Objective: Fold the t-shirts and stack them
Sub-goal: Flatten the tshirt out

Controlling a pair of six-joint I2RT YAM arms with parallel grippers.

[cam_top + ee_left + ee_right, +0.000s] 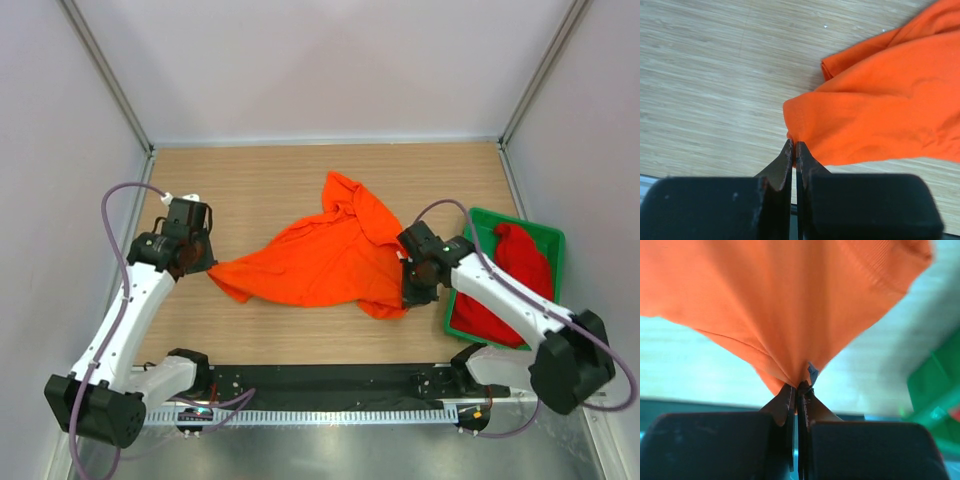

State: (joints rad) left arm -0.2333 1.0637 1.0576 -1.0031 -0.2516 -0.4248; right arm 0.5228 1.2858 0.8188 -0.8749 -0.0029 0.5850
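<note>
White walls (320, 70) enclose the wooden table (260, 180), bare along the frame's top. The orange t-shirt (330, 260) sprawls centre; the right gripper (799, 388) pinches it, and the left gripper (793, 148) sits pressed together at its left corner.

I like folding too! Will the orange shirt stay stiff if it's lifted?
Probably floppy: the orange t-shirt puckers and gathers in folds where the right gripper pinches it. Likely light too, since one small pinch tents it.
</note>
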